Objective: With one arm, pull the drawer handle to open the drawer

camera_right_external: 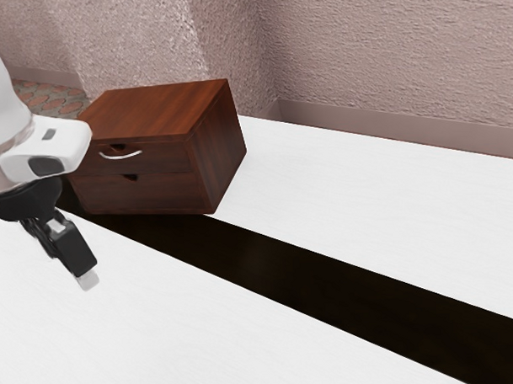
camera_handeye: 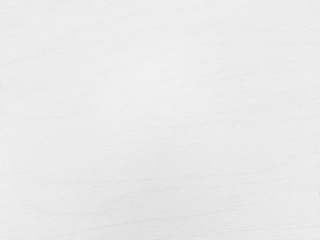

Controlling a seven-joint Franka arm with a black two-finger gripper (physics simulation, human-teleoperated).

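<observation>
Pink bumpy walls (camera_right_external: 361, 45) stand behind a white desk (camera_right_external: 366, 197). One dark strip (camera_right_external: 327, 282) runs across the desk, from beside the tool (camera_right_external: 87, 278) toward the exterior view's right.

The tool hangs low over the white part of the desk and tips toward the exterior view's right. I cannot tell if it is wide or narrow. It holds nothing. The wrist view looks down on plain white desk (camera_handeye: 160, 120) just under the tool.

A brown cabinet (camera_right_external: 158, 149) sits on the desk, farther back than the tool and a bit toward the exterior view's right. It is well apart from the tool. Its front faces the side where the arm (camera_right_external: 36, 153) is. The white arm covers one end of that front.

The drawer (camera_right_external: 154, 156) is the top one of two. Its front sits level with the lower drawer (camera_right_external: 130, 192), so it looks shut. The silver handle (camera_right_external: 120, 154) is on the top drawer's front, above the tool. The handle is long and thin. It lies flat, sideways along the drawer front, and bows out a little from the wood. The tool is not touching it.
</observation>
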